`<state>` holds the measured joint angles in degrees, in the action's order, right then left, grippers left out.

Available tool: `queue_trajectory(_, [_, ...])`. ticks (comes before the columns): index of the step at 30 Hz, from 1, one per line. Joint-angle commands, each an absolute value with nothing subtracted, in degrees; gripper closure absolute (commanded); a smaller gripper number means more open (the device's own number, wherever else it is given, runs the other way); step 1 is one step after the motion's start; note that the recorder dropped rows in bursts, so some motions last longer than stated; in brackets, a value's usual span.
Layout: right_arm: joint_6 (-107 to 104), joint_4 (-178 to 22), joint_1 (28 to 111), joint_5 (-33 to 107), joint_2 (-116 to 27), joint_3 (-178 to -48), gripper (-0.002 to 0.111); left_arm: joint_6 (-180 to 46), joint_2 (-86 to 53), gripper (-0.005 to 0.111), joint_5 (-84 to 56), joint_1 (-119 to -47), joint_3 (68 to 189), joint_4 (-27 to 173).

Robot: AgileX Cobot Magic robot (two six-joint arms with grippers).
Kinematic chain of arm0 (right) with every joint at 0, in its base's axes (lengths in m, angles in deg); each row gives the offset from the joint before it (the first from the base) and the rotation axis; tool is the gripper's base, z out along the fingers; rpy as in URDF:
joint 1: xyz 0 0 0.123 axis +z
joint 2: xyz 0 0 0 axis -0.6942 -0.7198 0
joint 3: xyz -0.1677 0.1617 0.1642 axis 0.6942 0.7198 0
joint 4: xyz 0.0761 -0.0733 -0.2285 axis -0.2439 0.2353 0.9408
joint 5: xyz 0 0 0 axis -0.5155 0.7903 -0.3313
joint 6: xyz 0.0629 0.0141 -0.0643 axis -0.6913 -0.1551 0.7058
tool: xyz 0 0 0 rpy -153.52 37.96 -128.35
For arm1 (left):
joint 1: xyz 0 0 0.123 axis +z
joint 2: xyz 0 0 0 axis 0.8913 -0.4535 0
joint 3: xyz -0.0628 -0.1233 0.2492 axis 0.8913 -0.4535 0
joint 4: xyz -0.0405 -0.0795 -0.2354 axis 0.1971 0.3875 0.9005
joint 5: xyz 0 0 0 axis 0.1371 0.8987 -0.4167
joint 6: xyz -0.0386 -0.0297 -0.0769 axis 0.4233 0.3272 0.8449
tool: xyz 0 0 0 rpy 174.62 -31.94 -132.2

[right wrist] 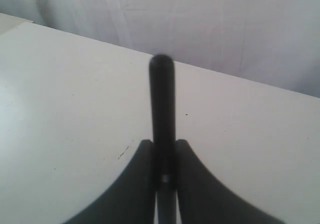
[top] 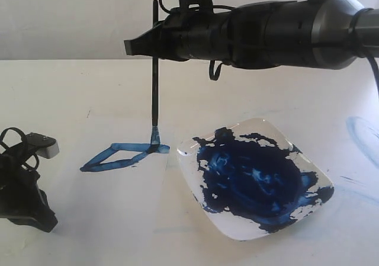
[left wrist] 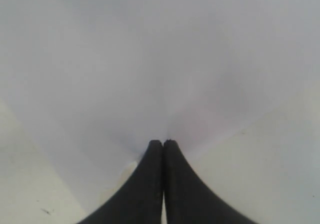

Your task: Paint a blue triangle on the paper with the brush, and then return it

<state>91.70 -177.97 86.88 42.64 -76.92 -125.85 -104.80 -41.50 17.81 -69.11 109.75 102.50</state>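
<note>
Paper (top: pixel 112 201): flat on surface (top: pixel 53 88), paint plate (top: pixel 251 235) at its 3 o'clock edge. Blue triangle (top: pixel 121 159) on paper; brush (top: pixel 155 88) upright, tip touching its 3 o'clock corner. Right end effector (right wrist: pixel 164 146) clamps brush handle; left end effector (left wrist: pixel 163 145) closed, empty.

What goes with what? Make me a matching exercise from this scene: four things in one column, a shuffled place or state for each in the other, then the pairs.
Things
1. brush
2. blue triangle
3. plate
4. left gripper

Place or state
A. shut on nothing
B. upright in the right gripper, tip down on the paper
C. holds a dark-blue paint pool
D. streaky outline left of the plate

Pairs: 1-B, 2-D, 3-C, 4-A
</note>
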Motion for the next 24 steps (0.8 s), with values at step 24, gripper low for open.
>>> queue_trajectory(24, [87.66,-177.77,87.52,50.40,-73.20,-123.17,0.108,-104.80,-41.17,0.107,19.18,-68.85,109.35,103.39])
